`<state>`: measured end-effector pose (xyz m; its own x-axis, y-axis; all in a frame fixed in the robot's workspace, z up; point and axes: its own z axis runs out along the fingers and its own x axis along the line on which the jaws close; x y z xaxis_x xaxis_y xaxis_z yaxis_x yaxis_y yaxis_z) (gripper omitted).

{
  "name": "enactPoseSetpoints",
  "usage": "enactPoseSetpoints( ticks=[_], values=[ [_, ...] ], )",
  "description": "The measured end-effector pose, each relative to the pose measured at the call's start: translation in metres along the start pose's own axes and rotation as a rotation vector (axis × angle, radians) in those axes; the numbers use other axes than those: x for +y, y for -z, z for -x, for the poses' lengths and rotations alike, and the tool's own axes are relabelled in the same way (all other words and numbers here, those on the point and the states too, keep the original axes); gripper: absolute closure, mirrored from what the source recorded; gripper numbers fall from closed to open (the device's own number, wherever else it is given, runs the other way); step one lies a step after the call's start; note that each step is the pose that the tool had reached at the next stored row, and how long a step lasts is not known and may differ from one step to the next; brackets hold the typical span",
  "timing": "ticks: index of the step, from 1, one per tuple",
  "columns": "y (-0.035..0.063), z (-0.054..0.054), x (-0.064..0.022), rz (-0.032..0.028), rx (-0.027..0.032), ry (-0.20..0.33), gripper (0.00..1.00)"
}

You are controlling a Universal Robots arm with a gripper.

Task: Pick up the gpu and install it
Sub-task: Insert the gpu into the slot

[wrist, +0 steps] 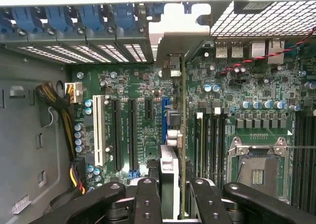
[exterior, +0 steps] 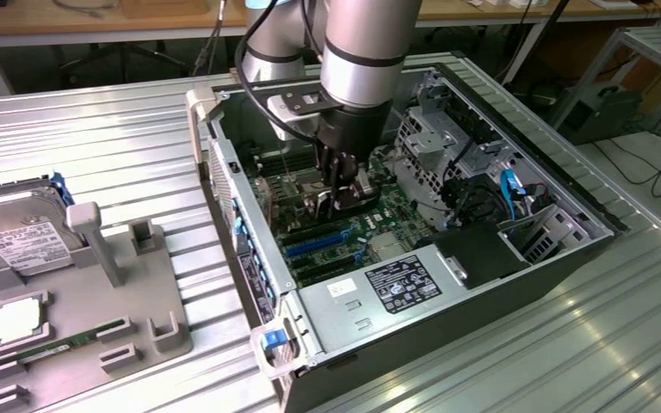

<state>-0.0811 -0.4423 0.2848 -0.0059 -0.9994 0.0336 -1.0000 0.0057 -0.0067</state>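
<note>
Gripper (wrist: 175,189) tight around the gpu (wrist: 183,135), edge-on inside the open computer case (exterior: 480,335), over the motherboard (wrist: 123,86).

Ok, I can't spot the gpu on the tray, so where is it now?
In the wrist view the gpu stands edge-on beside the blue slot, held by the pincer inside the computer case.

Bright even overhead light; glare streaks on table (exterior: 606,344); case (exterior: 230,185) interior shadowed; end effector (wrist: 175,184) seemingly underlit.
</note>
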Motion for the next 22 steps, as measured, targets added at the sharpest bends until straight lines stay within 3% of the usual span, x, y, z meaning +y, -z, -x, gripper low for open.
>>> enactPoseSetpoints(
  ticks=[22],
  values=[
    [-0.0081, -0.0018, 0.0005, -0.0037, -0.0001, 0.000, 0.72]
  ],
)
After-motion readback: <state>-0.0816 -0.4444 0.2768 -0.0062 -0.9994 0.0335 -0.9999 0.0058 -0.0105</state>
